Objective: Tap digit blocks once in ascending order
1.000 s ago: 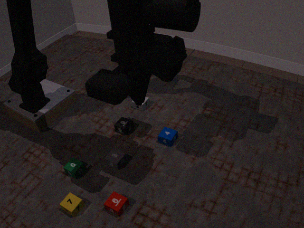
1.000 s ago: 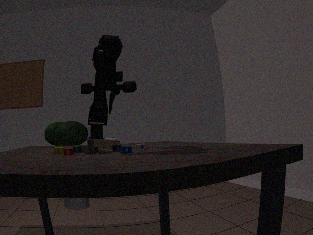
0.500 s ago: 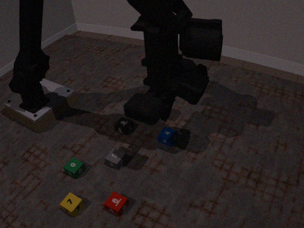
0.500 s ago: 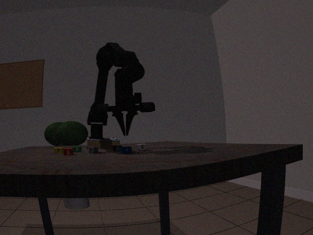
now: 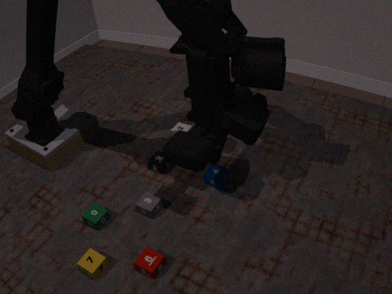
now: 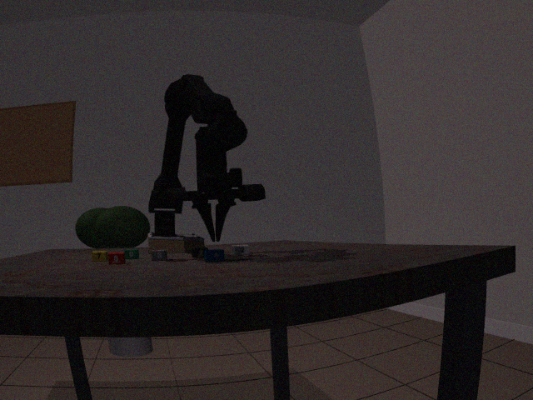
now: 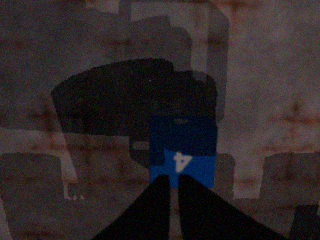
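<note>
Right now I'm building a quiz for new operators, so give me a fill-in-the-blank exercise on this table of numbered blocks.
1. The fingers hang over the ____ block.
2. The yellow block shows the digit ____.
3. In the top view, the green block shows the digit ____.
4. The fingers are ____ and hold nothing.

Missing words: blue; 7; 0; shut

Seven numbered cube blocks on dark wooden table [image 6: 301, 275], one per colour: green 0 [image 5: 95, 215], white 2 [image 5: 181, 127], grey 3 [image 5: 147, 204], blue 4 [image 5: 216, 176], black 9 [image 5: 159, 162], yellow 7 [image 5: 91, 261], red 6 [image 5: 149, 261]. One arm.
</note>
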Robot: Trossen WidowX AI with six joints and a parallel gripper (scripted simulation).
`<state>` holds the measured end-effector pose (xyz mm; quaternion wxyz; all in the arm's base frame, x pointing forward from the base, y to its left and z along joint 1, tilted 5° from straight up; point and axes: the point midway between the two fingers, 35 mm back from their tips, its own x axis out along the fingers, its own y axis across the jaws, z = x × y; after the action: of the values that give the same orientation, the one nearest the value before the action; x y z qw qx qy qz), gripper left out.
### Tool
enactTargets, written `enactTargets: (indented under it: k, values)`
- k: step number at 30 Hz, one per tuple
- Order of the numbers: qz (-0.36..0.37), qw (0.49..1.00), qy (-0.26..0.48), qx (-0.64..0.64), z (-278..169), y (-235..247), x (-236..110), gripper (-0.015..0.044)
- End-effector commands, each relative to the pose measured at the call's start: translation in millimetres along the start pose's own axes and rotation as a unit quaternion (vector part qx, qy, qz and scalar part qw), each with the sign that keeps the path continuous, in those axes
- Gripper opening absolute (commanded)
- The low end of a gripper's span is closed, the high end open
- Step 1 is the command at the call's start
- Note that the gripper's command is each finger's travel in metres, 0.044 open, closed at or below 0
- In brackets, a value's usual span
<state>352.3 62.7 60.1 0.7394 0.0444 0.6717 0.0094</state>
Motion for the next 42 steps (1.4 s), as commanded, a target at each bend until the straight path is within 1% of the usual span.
enactTargets:
  k: [1,8,14,17,23,24,27,29,34,36,42]
  values:
    - [-0.003,1.000,0.003,0.002,-1.9,-1.2,8.3,0.0020]
    - [-0.003,1.000,0.003,0.002,-2.3,-1.3,19.0,0.0020]
    - [-0.003,1.000,0.003,0.002,-2.4,-1.3,20.1,0.0020]
    - [-0.003,1.000,0.003,0.002,-1.8,-1.0,-6.6,0.0020]
    - [-0.003,1.000,0.003,0.002,-1.6,-1.0,-12.7,0.0020]
    - [-0.003,1.000,0.003,0.002,-0.6,-0.8,-20.5,0.0020]
    - [-0.003,1.000,0.003,0.002,0.9,-0.3,-66.8,0.0020]
    - [-0.003,1.000,0.003,0.002,-1.0,-0.6,-88.4,0.0020]
    - [-0.003,1.000,0.003,0.002,-0.6,-3.1,-91.1,0.0020]
    - [-0.004,1.000,0.003,0.006,4.7,-23.3,-91.1,0.0020]
    - [-0.007,1.000,0.002,0.023,13.1,-121.7,-93.0,0.0020]
